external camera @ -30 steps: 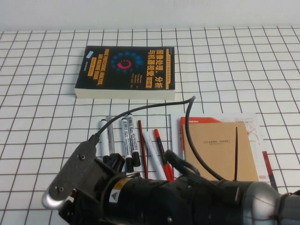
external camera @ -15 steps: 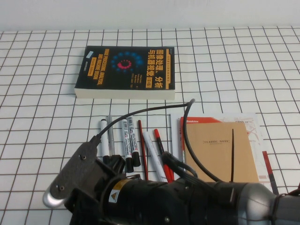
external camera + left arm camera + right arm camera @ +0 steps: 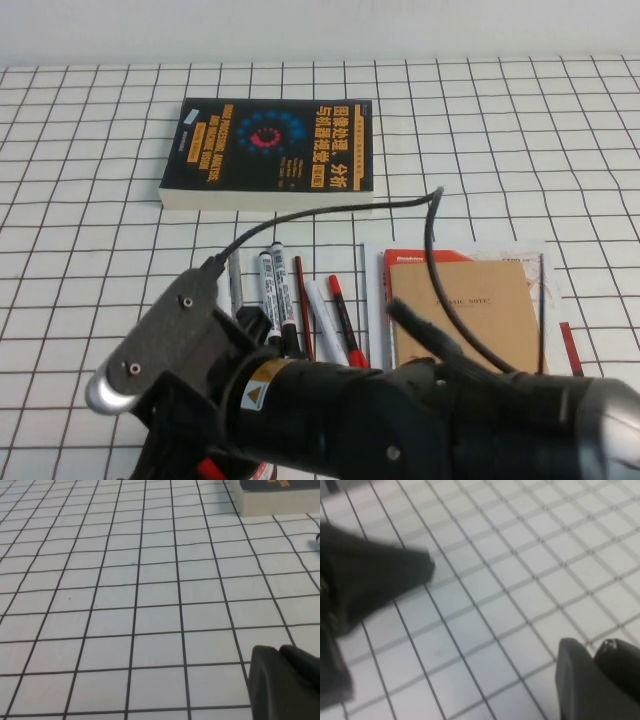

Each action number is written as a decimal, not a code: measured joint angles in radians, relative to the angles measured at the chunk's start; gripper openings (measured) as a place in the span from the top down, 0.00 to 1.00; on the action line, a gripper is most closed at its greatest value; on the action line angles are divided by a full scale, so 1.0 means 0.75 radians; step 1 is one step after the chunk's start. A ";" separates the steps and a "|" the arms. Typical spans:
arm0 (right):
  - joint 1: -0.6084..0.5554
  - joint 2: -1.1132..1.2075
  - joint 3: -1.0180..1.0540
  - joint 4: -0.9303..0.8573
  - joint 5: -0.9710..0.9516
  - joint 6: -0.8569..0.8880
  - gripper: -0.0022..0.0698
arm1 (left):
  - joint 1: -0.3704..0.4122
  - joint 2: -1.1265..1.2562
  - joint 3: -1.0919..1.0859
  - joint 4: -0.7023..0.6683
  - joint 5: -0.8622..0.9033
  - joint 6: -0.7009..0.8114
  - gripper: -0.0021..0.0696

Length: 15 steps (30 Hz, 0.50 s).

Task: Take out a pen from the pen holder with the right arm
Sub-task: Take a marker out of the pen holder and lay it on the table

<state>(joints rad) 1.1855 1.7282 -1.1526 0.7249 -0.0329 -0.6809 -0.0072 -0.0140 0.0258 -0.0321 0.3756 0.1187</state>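
- changed, right arm [image 3: 400,420]: reaches further over the table [image 3: 90,260] than a second ago; now hides the leftmost marker and the near edge of the notebook [image 3: 465,300]; loop of its cable [image 3: 330,213] has swung rightward
- changed, red scrap [image 3: 207,468]: newly showing under the wrist at the near edge; part of a pen or of the holder, cannot tell
- reading: the grab is probably under way out of sight; no pen seen lifted clear
- pen holder: hidden in every view, presumably beneath the right arm
- pen to be taken: not identifiable, so heading and long axis cannot be told; the loose row of pens [image 3: 305,300] beside the notebook lies lengthwise toward the book [image 3: 268,150]
- right gripper [image 3: 597,675]: low over bare grid; open or closed, cannot tell
- left gripper [image 3: 281,680]: low over bare grid well short of the book; open or closed, cannot tell
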 joint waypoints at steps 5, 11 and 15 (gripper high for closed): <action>0.000 -0.161 0.000 0.003 0.018 0.000 0.87 | 0.000 0.000 0.000 0.000 0.000 0.000 0.98; -0.043 -0.317 0.000 0.006 0.037 0.000 0.87 | 0.000 0.000 0.000 0.000 0.000 0.000 0.98; -0.183 -0.339 -0.032 0.019 0.104 0.038 0.87 | 0.000 0.000 0.000 0.000 0.000 0.000 0.98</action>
<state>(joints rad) 1.0480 1.4736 -1.1765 0.7389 0.0452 -0.6526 -0.0072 -0.0140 0.0258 -0.0321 0.3756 0.1187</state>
